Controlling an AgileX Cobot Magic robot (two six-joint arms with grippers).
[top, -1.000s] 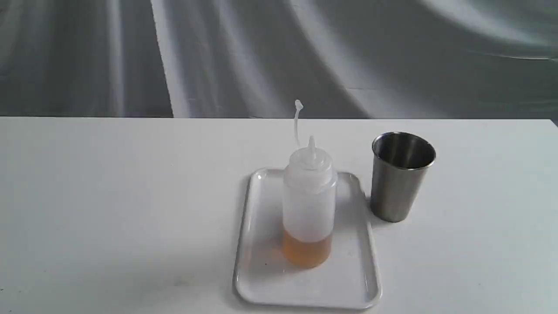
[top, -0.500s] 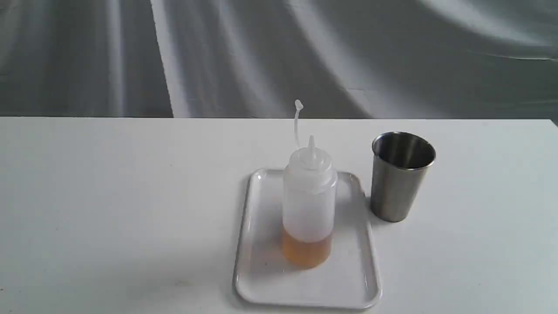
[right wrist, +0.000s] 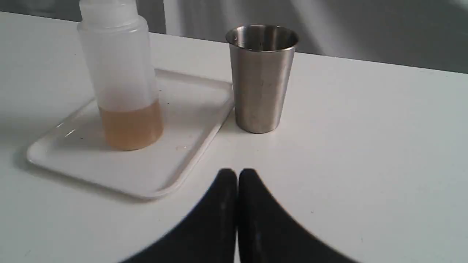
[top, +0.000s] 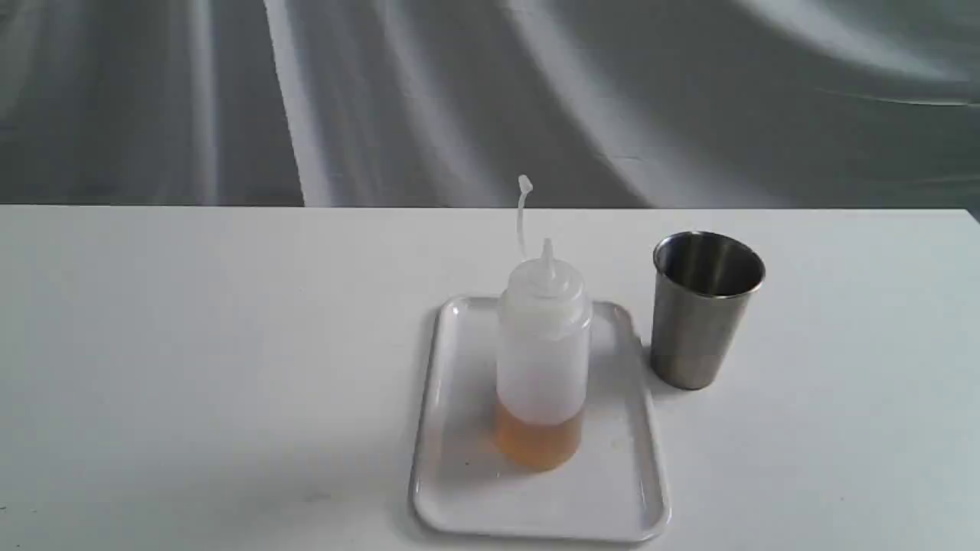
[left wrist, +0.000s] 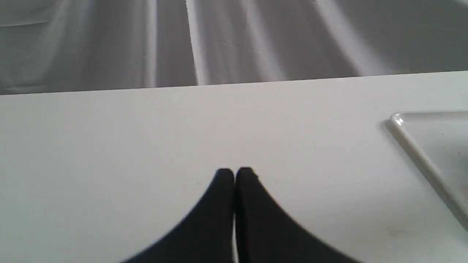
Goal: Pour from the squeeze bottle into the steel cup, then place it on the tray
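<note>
Grey cloth (top: 459, 99) hangs in soft folds behind a white table (top: 191, 344). On the table lies the tray (top: 605, 474), white with a low rim. The squeeze bottle (top: 543, 352) stands upright on it, about in the middle. Its wall is plain and translucent, and amber liquid (top: 536, 444) fills only the lowest part, while the rest looks cloudy white. The nozzle (top: 547, 252) points straight up and is uncovered. The thin strap (top: 522, 214) rises beside it with the small cap at its end.

The steel cup (top: 700, 329) stands upright on the table, just beside the tray's far right corner and not on it. Its side is plain brushed metal. From where I look, its inside is dark, and I cannot tell what is in it.

The left gripper (left wrist: 234, 173) has its two black fingers pressed together and holds nothing. It is over bare table, with one corner of the tray off to the side. The right gripper (right wrist: 237, 174) is also closed and empty, over the table near the tray's edge, with the cup just beyond it.
</note>
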